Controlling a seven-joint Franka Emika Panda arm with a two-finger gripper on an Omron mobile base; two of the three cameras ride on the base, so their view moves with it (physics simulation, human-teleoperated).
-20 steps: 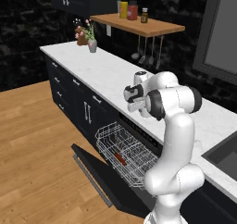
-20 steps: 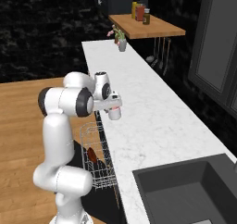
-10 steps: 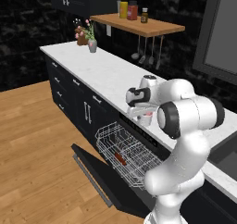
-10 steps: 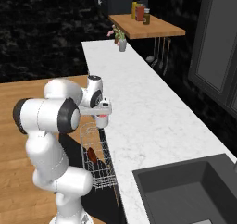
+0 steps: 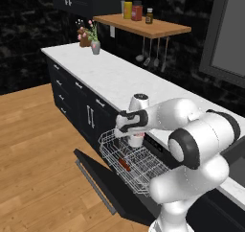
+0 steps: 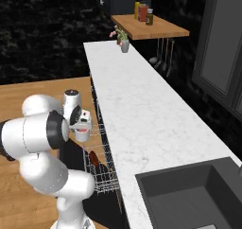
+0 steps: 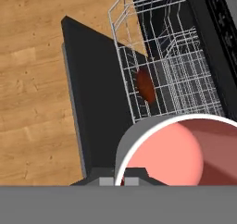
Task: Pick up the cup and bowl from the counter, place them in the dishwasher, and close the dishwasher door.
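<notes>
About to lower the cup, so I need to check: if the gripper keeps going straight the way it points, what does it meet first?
Most likely the open dishwasher door, just outside the white wire rack, near the bowl already lying in it; depth is hard to judge. The gripper holds the cup.

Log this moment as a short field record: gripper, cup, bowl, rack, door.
gripper: shut on the cup, above the rack
cup: held upright, salmon-red inside facing up, not yet set down
bowl: reddish-brown, lying in the rack
rack: white wire, pulled out over the door
dishwasher door: dropped open, flat above the wooden floor
</notes>
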